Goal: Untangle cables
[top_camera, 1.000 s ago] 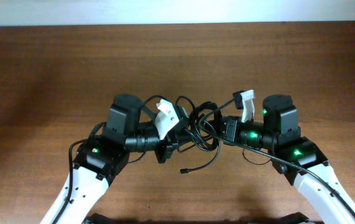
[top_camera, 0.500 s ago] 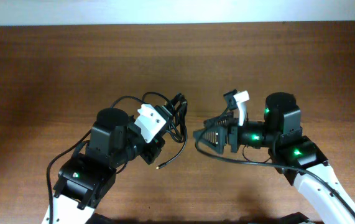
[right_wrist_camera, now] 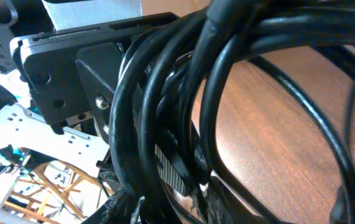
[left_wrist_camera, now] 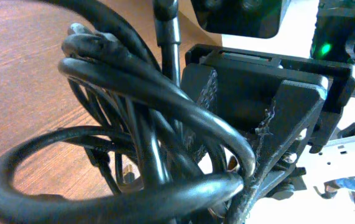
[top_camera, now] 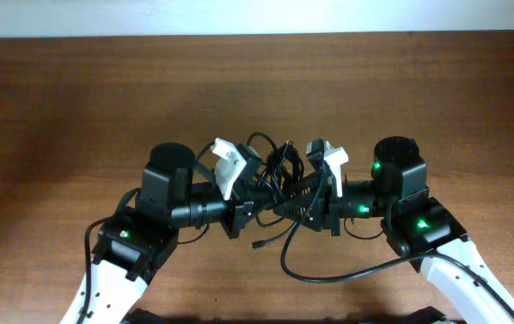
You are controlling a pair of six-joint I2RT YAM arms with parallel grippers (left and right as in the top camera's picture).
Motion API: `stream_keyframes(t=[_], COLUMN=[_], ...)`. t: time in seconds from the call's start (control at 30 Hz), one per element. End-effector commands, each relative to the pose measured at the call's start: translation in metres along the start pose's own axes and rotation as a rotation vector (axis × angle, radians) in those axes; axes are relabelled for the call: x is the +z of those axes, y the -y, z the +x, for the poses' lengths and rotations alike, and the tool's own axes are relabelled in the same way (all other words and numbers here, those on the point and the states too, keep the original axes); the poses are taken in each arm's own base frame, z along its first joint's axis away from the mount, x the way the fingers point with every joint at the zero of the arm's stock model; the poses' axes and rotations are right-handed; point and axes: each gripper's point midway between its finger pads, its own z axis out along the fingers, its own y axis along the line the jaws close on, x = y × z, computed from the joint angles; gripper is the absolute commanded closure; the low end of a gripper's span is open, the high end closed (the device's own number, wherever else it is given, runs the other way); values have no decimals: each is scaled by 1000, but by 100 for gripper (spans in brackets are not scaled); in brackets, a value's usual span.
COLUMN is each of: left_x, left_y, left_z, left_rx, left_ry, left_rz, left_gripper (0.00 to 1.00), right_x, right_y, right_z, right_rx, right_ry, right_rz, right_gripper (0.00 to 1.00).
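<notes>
Over mid table, my left pincer and right pincer face each other, close together. The cables sit bunched in a knot of loops between the two. One strand drops below the knot and ends in a plug. Both wrist views are filled with black loops up close, which hide the jaws. The left pincer is clamped on the bundle; the right is partly open and closing.
</notes>
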Motion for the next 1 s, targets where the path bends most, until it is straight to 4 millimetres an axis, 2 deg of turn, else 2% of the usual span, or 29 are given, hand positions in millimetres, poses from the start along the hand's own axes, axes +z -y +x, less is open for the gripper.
stream_keyframes(t=[0.0, 0.17, 0.23, 0.27, 0.33, 0.37, 0.4, 0.47, 0.57, 0.7, 0.77, 0.8, 0.83, 0.87, 0.9, 0.93, 0.97], left_x=[-3, -6, -15, -24, -56, -65, -72, -74, -73, -73, -57, -40, -23, -17, -17, -17, -17], left_y=[-17, -34, -63, -83, -123, -131, -137, -137, -137, -137, -122, -102, -74, -62, -61, -61, -61], left_z=[-8, -8, -3, 2, 20, 23, 26, 32, 32, 32, 35, 38, 40, 40, 40, 40, 39], left_rx=[8, 81, 59, 44, 14, 12, 10, 2, 2, 1, -10, -9, 77, 101, 101, 101, 98], left_ry=[26, 25, 8, -11, -79, -94, -108, -131, -130, -130, -138, -152, -177, -178, -176, -176, -172], left_rz=[-111, -209, -385, -512, -803, -874, -927, -933, -930, -930, -803, -647, -447, -368, -361, -361, -362], left_gripper=[100, 100, 100, 100, 100, 100, 100, 100, 100, 100, 100, 100, 100, 100, 100, 100, 100], right_x=[0, 0, 0, -1, -7, -14, -21, -45, -77, -82, -76, -59, -36, -18, -5, -4, -5], right_y=[-5, -4, 0, 10, 46, 67, 81, 112, 135, 137, 134, 124, 103, 76, 36, 33, 38], right_z=[-2, -1, -2, -4, 1, 7, 13, 36, 67, 72, 65, 51, 28, 11, -1, -2, -2], right_rx=[-19, -13, -8, 43, 218, 316, 389, 578, 787, 837, 825, 745, 570, 406, 232, 224, 229], right_ry=[0, -2, 2, 16, 45, 66, 79, 107, 153, 172, 178, 156, 115, 82, 46, 45, 51], right_rz=[-12, -9, 12, 71, 281, 401, 491, 727, 983, 1015, 971, 846, 651, 457, 221, 204, 233], right_gripper=[96, 96, 96, 96, 96, 96, 96, 96, 96, 96, 96, 82, 53, 33, 31, 31, 31])
